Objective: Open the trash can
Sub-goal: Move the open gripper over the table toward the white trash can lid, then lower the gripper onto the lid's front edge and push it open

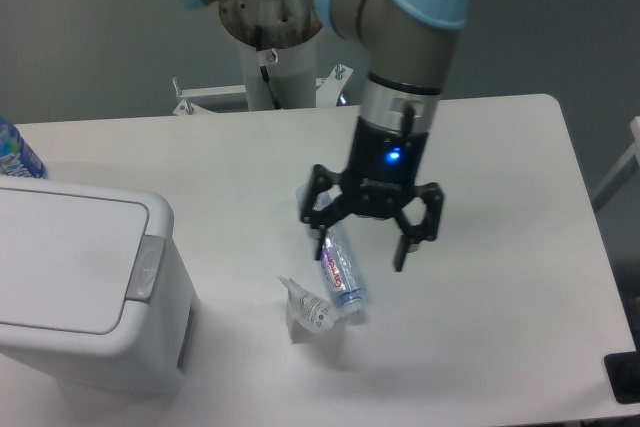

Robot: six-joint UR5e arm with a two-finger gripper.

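Boxy smooth white trash can (75, 287)

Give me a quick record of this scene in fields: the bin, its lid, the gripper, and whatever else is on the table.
bin: large white plastic trash can, table's left edge
lid: flat, closed, grey latch on its right rim
gripper: two-finger gripper open, above the bottle, away from the bin
clutter: clear plastic bottle lying down; crumpled wrapper

arm (400, 47): grey tubes, light-blue caps | gripper (358, 248): black, blue LED lit
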